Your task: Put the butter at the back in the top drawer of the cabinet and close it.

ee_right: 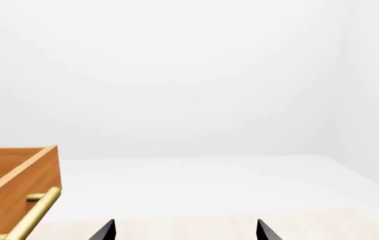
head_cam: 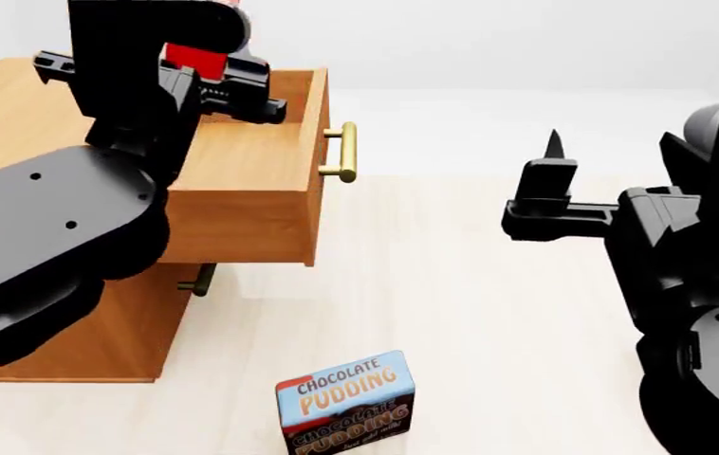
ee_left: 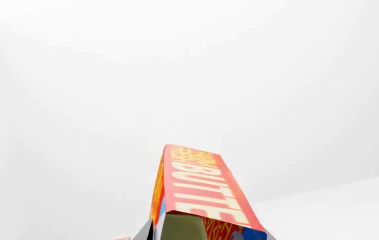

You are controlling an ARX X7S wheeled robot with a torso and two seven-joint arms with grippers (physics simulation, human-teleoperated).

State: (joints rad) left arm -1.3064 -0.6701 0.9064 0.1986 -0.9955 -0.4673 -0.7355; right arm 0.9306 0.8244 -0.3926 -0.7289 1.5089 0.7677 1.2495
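In the left wrist view the butter [ee_left: 199, 192] is seen clamped in the left gripper [ee_left: 176, 232], standing out from it against bare white.

In the head view the top drawer [head_cam: 252, 180] of the cabinet [head_cam: 82, 332] is pulled out, its brass handle [head_cam: 344, 152] forward. The butter [head_cam: 195, 59] is held above the drawer's rear part. A chocolate pudding box [head_cam: 344, 403] stands on the floor [head_cam: 487, 313] by the cabinet's front corner.

In the right wrist view the right gripper [ee_right: 186, 230] is spread wide, nothing held, beside the drawer's handle [ee_right: 33, 212]
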